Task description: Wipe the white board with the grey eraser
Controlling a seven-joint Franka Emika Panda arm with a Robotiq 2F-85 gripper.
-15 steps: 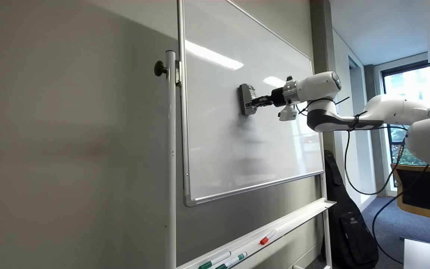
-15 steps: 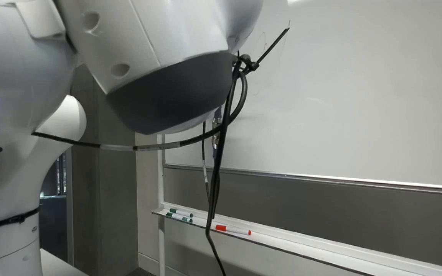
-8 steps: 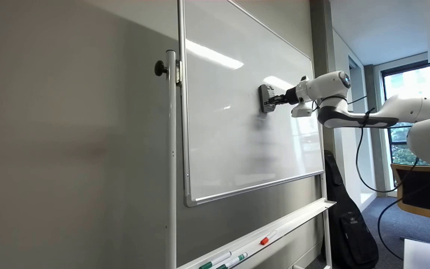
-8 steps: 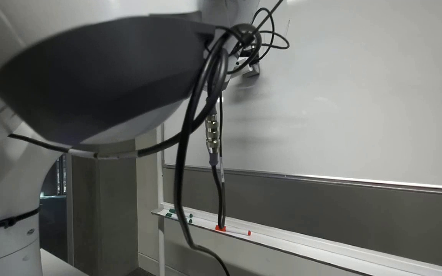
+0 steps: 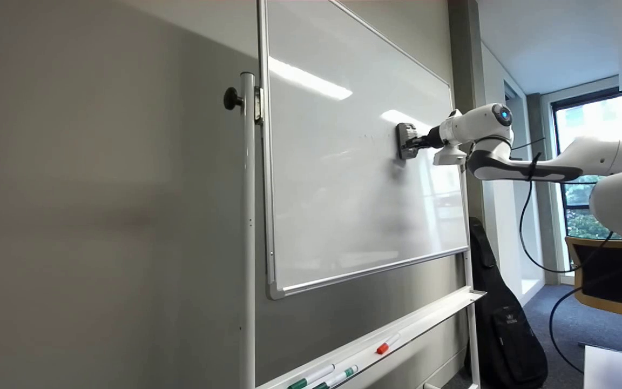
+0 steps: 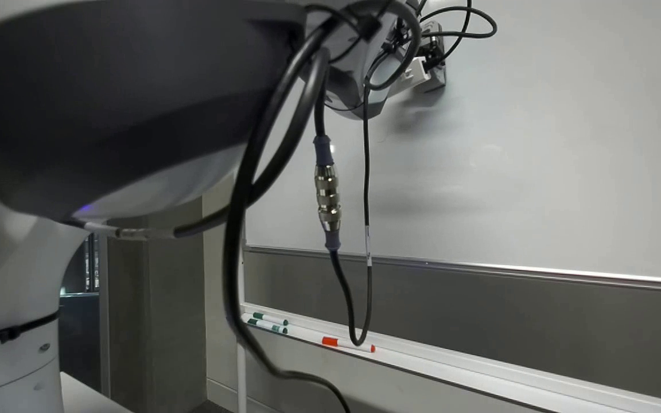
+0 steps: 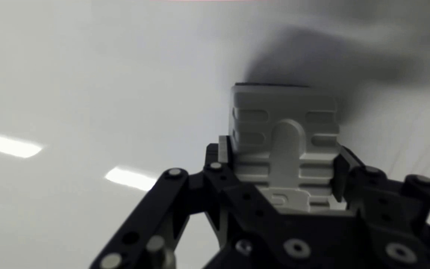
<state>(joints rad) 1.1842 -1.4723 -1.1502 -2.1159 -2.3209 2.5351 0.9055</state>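
Observation:
The white board (image 5: 332, 205) stands upright in its thin silver frame; it also shows in an exterior view (image 6: 566, 143) and fills the wrist view (image 7: 106, 93). My gripper (image 5: 416, 142) is shut on the grey eraser (image 5: 405, 141), one finger on each side, as the wrist view shows for the eraser (image 7: 286, 153). The eraser's dark underside faces the board and appears to be against it; exact contact is hard to see. The eraser is partly hidden by cables in an exterior view (image 6: 437, 79). Small faint marks (image 5: 369, 135) show on the board left of the eraser.
A white ledge (image 5: 440, 309) below the board holds green markers (image 5: 316, 375) and a red marker (image 5: 387, 344). Loose black cables (image 6: 365, 189) hang from the arm before the board. A black bag (image 5: 505, 324) and a chair (image 5: 608, 275) stand beyond the board's far end.
My gripper has moved the eraser across the board, toward the board's right edge in an exterior view. The eraser has come out from behind the arm in an exterior view. The grip is unchanged.

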